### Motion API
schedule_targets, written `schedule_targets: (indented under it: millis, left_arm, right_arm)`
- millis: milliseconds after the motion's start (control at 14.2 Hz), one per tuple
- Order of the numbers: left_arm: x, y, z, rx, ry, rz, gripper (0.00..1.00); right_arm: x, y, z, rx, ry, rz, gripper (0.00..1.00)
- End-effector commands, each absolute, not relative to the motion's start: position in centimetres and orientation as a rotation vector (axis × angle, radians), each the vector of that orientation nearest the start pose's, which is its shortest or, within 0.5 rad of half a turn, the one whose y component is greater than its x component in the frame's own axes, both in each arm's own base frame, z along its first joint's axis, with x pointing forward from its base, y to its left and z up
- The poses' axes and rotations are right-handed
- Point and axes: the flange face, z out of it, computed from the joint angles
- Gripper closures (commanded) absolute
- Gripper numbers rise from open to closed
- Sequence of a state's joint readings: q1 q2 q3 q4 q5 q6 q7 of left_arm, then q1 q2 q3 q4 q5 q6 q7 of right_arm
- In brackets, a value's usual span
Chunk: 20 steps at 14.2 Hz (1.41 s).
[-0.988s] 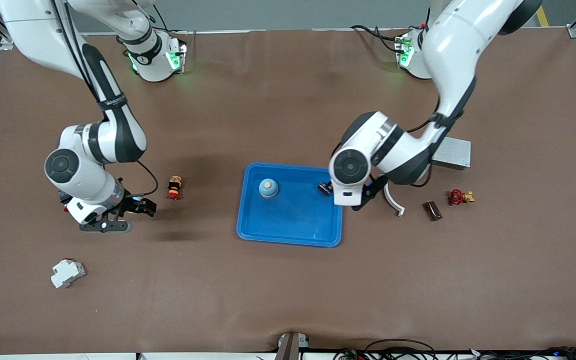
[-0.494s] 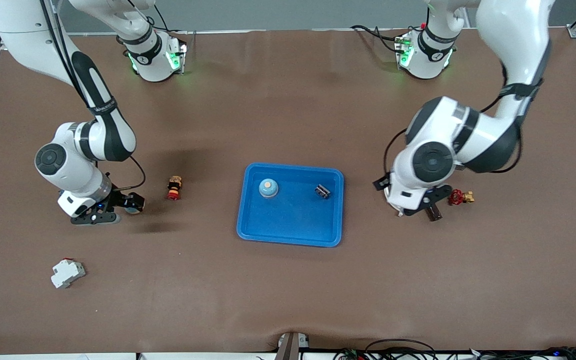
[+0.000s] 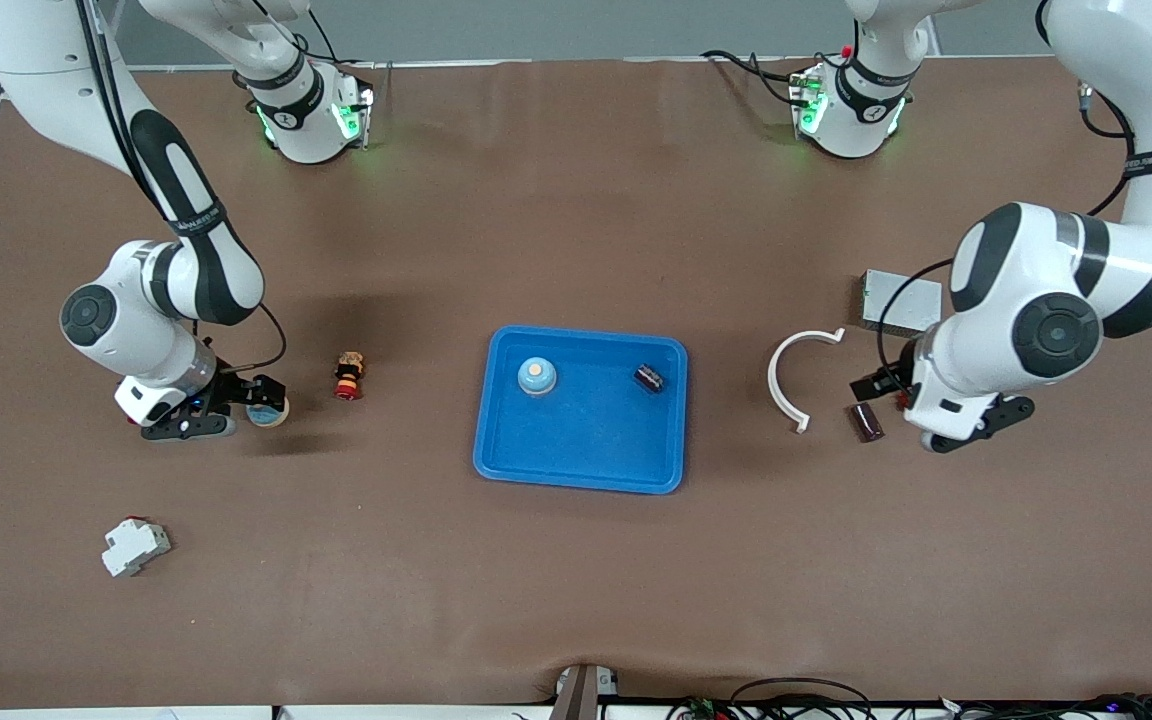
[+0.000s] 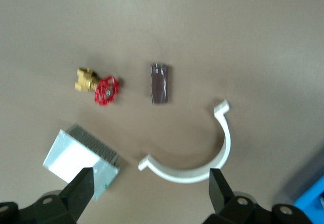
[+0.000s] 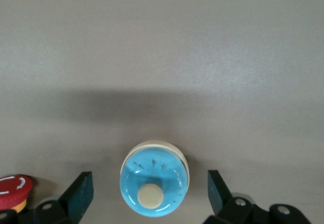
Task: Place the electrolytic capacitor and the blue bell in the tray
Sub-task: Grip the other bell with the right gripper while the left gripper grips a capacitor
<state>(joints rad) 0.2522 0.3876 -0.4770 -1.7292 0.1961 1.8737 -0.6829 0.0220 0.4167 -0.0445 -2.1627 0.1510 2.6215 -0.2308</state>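
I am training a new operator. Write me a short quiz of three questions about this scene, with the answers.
1. True or false: the electrolytic capacitor lies inside the tray.
2. What stands on the table between the fingers of the open right end effector? A: a blue bell. B: a red valve. C: a white clip.
3. Fill in: the front view shows ___ blue bells in all.

Key: 1 true. 2 A. 3 two; the bell in the tray is the other one.

Hidden items you should note: red-handled brass valve (image 4: pixel 98 86), hidden by the left arm in the front view; tray (image 4: pixel 313 203), corner only, cropped; red button (image 5: pixel 13 187), edge-cropped.
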Motion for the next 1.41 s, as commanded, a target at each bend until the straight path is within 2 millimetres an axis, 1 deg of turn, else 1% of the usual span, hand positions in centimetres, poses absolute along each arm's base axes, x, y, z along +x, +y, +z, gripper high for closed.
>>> schedule_targets:
  millis: [0, 71, 141, 212, 282, 494, 635, 706, 776, 847, 918, 988, 1129, 1200, 1341]
  left_arm:
    - [61.7, -8.3, 34.4, -3.008, -0.571, 0.19, 0.0]
    - [61.2, -8.0, 32.6, -3.017, -0.54, 0.154, 0.0]
    - [60.9, -7.7, 31.1, -3.022, -0.516, 0.099, 0.0]
    - [60.7, -6.9, 29.6, -3.033, -0.517, 0.065, 0.0]
    - [60.9, -6.7, 28.5, -3.045, -0.523, 0.07, 0.0]
    - [61.4, -7.0, 25.5, -3.081, -0.516, 0.067, 0.0]
    - [61.6, -7.0, 23.1, -3.078, -0.466, 0.068, 0.0]
    - [61.5, -7.1, 22.2, -3.075, -0.462, 0.078, 0.0]
    - [61.6, -6.9, 22.1, -3.077, -0.47, 0.074, 0.0]
    - [61.8, -6.5, 22.1, -3.077, -0.482, 0.071, 0.0]
    - [62.0, -6.5, 21.8, -3.078, -0.487, 0.076, 0.0]
    - [62.1, -6.4, 21.4, -3.081, -0.499, 0.083, 0.0]
    - [62.4, -6.4, 21.0, -3.081, -0.535, 0.089, 0.0]
    - [62.9, -6.3, 20.8, -3.084, -0.575, 0.089, 0.0]
    - [63.4, -6.9, 20.3, -3.068, -0.672, 0.088, 0.0]
  right_arm:
    - [56.7, -1.7, 19.8, -3.072, -0.144, -0.103, 0.0]
    - [56.6, -1.7, 19.3, -3.073, -0.143, -0.099, 0.0]
    - [56.7, -1.7, 19.2, -3.076, -0.147, -0.11, 0.0]
    - [56.7, -1.7, 18.8, -3.078, -0.146, -0.114, 0.0]
    - [56.7, -1.6, 18.7, -3.078, -0.148, -0.116, 0.0]
    - [56.7, -1.6, 18.4, -3.078, -0.15, -0.109, 0.0]
    - [56.5, -1.5, 18.0, -3.078, -0.149, -0.095, 0.0]
    - [56.4, -1.5, 18.0, -3.078, -0.152, -0.093, 0.01]
    - [56.4, -1.5, 17.9, -3.078, -0.154, -0.09, 0.23]
    - [56.3, -1.5, 17.9, -3.077, -0.182, -0.089, 0.48]
    - [56.3, -1.6, 17.9, -3.076, -0.206, -0.09, 0.78]
    - [56.3, -1.5, 17.9, -3.075, -0.208, -0.09, 1.0]
    - [56.4, -1.5, 18.0, -3.075, -0.211, -0.094, 1.0]
    - [56.6, -1.3, 18.2, -3.074, -0.214, -0.097, 1.0]
    - [57.4, 0.3, 19.2, -3.07, -0.23, -0.125, 1.0]
